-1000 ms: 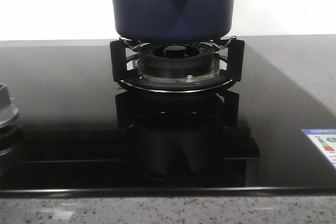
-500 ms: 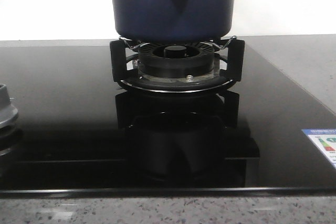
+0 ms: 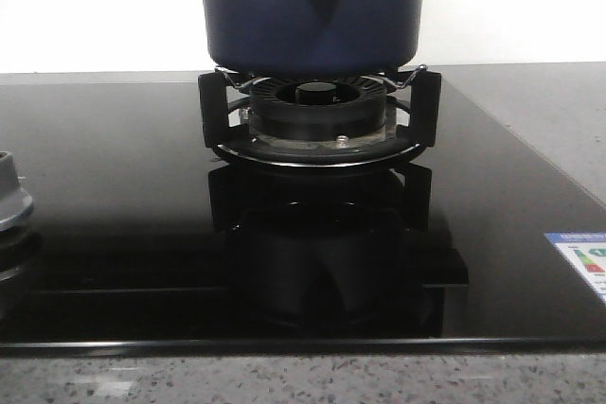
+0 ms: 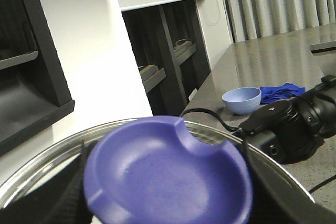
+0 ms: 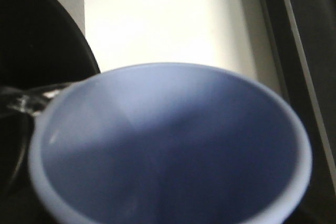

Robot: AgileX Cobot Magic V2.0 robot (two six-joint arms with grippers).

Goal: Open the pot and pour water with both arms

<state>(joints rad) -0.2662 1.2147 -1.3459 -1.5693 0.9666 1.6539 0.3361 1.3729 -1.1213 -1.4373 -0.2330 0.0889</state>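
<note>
On the speckled tabletop [image 3: 284, 380] lies a glossy black hob [image 3: 114, 234], a grey knob [image 3: 11, 201] at its near left, the pot [image 3: 312, 7] farther back on the burner [image 3: 317, 115]; pincer states cannot be told.

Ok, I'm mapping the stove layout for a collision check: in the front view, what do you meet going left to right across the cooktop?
Small grey metal round part at the left edge → black pot support with the dark blue pot sitting on it → energy label sticker at the right edge.
</note>
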